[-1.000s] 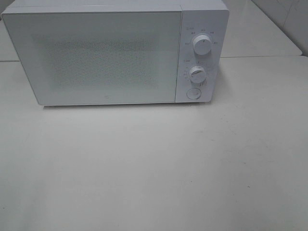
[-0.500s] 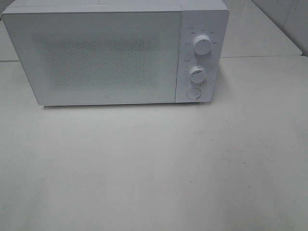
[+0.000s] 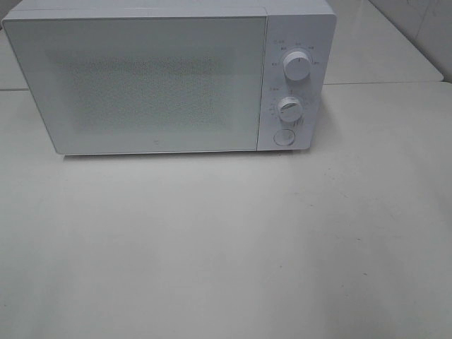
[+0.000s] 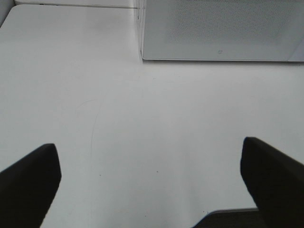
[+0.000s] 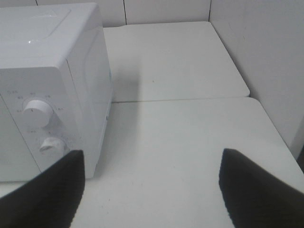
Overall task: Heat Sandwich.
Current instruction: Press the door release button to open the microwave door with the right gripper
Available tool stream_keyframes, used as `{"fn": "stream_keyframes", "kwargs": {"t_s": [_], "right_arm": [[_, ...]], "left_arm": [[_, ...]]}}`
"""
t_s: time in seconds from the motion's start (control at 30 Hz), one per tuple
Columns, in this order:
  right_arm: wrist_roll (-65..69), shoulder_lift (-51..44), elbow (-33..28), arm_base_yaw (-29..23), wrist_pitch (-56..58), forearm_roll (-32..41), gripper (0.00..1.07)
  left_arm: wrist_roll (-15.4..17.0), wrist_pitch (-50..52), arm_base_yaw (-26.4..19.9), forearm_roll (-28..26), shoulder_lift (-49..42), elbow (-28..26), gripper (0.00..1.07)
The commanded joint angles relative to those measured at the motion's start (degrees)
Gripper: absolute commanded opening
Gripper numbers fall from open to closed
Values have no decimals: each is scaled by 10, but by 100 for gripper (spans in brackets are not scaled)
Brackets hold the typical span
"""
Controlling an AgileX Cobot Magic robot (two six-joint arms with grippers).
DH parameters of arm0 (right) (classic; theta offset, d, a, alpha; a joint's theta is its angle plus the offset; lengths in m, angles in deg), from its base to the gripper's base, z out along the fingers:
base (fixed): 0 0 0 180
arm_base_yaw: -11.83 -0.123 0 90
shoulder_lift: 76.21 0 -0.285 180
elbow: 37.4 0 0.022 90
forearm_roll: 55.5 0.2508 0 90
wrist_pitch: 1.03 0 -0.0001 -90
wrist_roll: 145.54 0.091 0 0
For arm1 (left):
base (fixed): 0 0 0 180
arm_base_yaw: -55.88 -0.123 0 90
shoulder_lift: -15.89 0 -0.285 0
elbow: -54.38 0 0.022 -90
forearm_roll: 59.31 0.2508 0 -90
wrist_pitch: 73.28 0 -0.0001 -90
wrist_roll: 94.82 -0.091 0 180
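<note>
White microwave (image 3: 169, 78) sits at the back of the desk (image 3: 226, 247), front facing the high camera. Its door (image 3: 141, 81) is shut. The dotted mesh window is too hazy for me to see inside. The control strip is on the microwave's right side: upper dial (image 3: 296, 65), lower dial (image 3: 289, 109) under it, round button (image 3: 284, 137) at the bottom. The dial markings are too small to read. I can't find the sandwich in any view, so I cannot tell where it is. My arms don't show in the high view. In the left wrist view, the left fingers (image 4: 28, 185) are dark, spread wide, nothing between them, and hang over bare desk in front of the door's lower edge, well apart from it. In the right wrist view, the right fingers (image 5: 256, 194) are also spread wide and hold nothing. They are near the microwave's dial-side corner, with both dials in view and open desk beyond. A seam runs across the desk behind the microwave, and a wall stands on the right.
</note>
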Motion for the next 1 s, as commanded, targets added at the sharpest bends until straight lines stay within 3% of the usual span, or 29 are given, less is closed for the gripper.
{"fn": "stream_keyframes", "kwargs": {"t_s": [0.03,0.27,0.53,0.8,1.0], "right_arm": [[-3,30,-19,3,-93,-1,76],[-34,115,-72,3,-262,2,76],[-91,217,-116,-11,-414,103,76],[-197,328,-150,-119,-563,256,76],[-209,387,-150,-180,-612,299,76]], "left_arm": [[-1,7,-1,-5,-6,2,97],[-1,7,-1,-5,-6,2,97],[-1,7,-1,-5,-6,2,97],[-1,7,-1,-5,-6,2,97],[-1,7,-1,-5,-6,2,97]]}}
